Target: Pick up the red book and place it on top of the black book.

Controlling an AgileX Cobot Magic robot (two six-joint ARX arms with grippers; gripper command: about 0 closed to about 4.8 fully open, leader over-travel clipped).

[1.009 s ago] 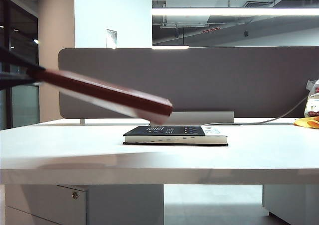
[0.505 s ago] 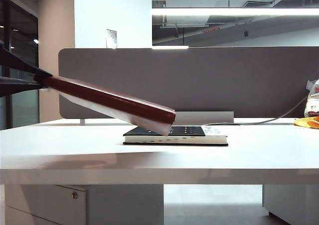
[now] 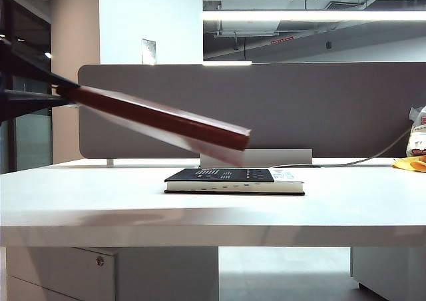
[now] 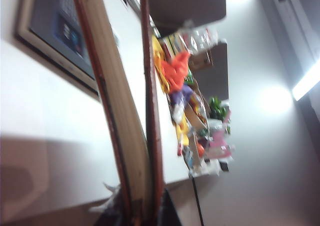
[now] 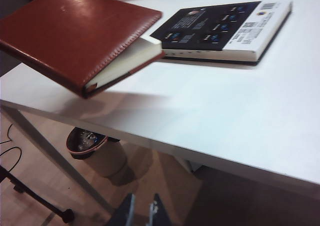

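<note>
My left gripper (image 3: 63, 96) has its jaws clamped on one edge of the red book (image 3: 160, 121), holding it in the air, tilted down toward the free end. That lower corner hangs above the bare counter near the black book (image 3: 234, 180), not touching it. The black book lies flat on the counter (image 3: 213, 211). My right gripper (image 5: 141, 212) sits low off the counter's edge, jaws slightly apart around nothing.

Left gripper (image 3: 63, 100) mostly cut off at the exterior view's edge, jaws visible, closed on the red book (image 3: 160, 120).
</note>
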